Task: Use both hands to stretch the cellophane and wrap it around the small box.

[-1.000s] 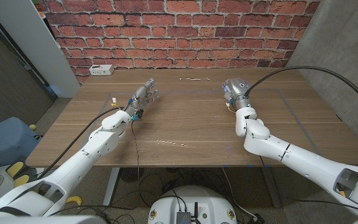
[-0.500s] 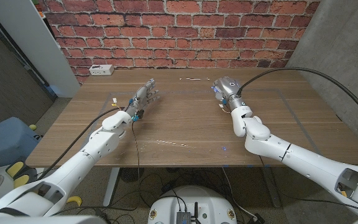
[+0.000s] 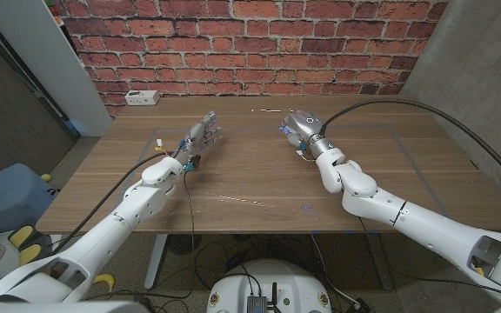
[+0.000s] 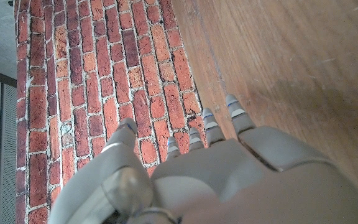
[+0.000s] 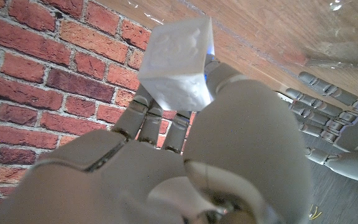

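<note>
While the small box is held up off the table in the right hand, pinched between the thumb and the fingers as the right wrist view shows it, the grip is seen to fall on the lower part of the box only, with most of the white cube standing out beyond the fingertips. A slip or a twist of the box could be judged likely if it is pressed against anything, since so little of it is enclosed.

Across from it, the left hand is held open above the wooden table, fingers apart and extended, with nothing gripped; its fingers can also be made out in the right wrist view, near the box but apart from it. The cellophane is seen there as a clear, glinting sheet lying on the table beyond the left hand; whether any edge of it is touched by that hand cannot be told.

Because the film is transparent and thin, its edge could easily be missed or crumpled when a grasp is attempted, and it could cling to itself. With the box occupying the right hand, stretching with both hands could be hampered, and the box might be dropped if that hand is opened for the film.

A white power strip lies at the table's far left corner, well apart from the work.
</note>
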Tool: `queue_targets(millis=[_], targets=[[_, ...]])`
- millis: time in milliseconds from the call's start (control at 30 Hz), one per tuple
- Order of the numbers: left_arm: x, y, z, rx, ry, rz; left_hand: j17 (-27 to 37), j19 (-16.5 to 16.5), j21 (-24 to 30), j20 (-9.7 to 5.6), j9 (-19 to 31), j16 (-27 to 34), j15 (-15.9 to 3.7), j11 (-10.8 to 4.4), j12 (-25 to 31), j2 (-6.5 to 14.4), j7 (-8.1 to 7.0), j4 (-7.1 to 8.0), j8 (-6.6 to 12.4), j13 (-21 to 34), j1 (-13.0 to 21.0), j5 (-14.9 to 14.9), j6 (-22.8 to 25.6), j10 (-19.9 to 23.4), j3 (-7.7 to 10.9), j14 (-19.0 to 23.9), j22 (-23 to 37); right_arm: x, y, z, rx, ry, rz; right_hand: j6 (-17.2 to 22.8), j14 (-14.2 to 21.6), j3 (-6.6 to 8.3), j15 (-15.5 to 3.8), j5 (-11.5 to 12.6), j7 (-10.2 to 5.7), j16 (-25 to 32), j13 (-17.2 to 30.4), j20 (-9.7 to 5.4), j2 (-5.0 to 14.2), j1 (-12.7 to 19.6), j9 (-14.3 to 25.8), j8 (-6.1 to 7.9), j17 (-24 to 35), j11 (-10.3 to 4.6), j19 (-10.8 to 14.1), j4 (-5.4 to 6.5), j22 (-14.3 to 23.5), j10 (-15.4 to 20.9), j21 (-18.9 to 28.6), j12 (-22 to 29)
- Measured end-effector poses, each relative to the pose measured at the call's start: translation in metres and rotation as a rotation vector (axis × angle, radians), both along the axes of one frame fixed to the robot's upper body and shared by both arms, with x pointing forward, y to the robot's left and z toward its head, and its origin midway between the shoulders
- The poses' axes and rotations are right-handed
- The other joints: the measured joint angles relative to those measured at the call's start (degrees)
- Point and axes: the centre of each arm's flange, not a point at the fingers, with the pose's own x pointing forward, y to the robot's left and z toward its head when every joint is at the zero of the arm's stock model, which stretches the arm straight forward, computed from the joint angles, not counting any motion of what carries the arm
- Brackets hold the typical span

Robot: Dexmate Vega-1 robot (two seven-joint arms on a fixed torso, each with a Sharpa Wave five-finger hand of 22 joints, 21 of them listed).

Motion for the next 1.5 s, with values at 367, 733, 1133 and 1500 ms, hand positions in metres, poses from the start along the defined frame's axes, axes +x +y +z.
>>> queue_targets(millis=[367,733,1133,1500], targets=[[-0.004,0.002,-0.003,-0.006,-0.004,-0.001,0.0,0.0,0.0,0.0,0.0,0.0,0.0,0.0,0.0,0.0,0.0,0.0,0.0,0.0,0.0,0.0,0.0,0.0,0.0,0.0,0.0,-0.009,0.02,-0.007,-0.067,0.026,0.078,0.0,0.0,-0.04,0.0,-0.01,0.0,-0.57,0.0,-0.08,0.0,0.0,0.28,-0.31,2.83,-0.21,-0.08,-0.04,-0.02,0.21,0.8,0.0],[-0.007,0.003,-0.008,-0.012,-0.003,-0.002,0.0,0.0,0.0,0.0,0.0,-0.22,0.0,0.0,0.01,0.0,0.0,0.0,0.0,0.0,-0.61,0.0,0.0,0.0,0.0,0.0,0.0,-0.014,0.036,-0.015,-0.135,0.084,0.143,0.07,0.0,-0.36,0.0,-0.01,0.08,-0.67,-0.01,0.21,0.0,0.0,0.28,-0.45,2.91,-0.21,-0.38,0.12,-0.18,0.2,1.41,-0.22],[-0.009,0.005,-0.013,-0.023,-0.002,-0.004,0.0,0.0,0.0,0.0,0.0,-0.21,0.0,0.0,0.01,0.0,0.0,0.0,0.0,0.0,-0.61,0.0,0.0,0.0,0.0,0.0,0.0,-0.015,0.054,-0.018,-0.248,0.151,0.23,0.73,0.0,-0.44,0.0,0.05,0.12,-0.96,0.27,0.21,0.68,1.28,0.27,-0.45,4.09,0.0,-0.39,0.05,-0.32,0.82,2.52,-0.45],[-0.008,0.006,-0.019,-0.038,0.0,-0.005,0.0,0.0,0.0,0.0,0.0,-0.21,0.0,0.0,0.01,0.0,0.0,-0.24,0.0,0.0,-0.61,0.0,0.0,0.0,0.24,0.0,0.0,-0.014,0.068,-0.022,-0.33,0.189,0.312,1.74,0.0,-0.69,0.0,0.05,0.31,-1.79,0.18,0.19,0.36,1.6,0.23,-0.49,7.16,0.0,-0.41,-0.2,-0.53,1.44,3.54,-0.45]])
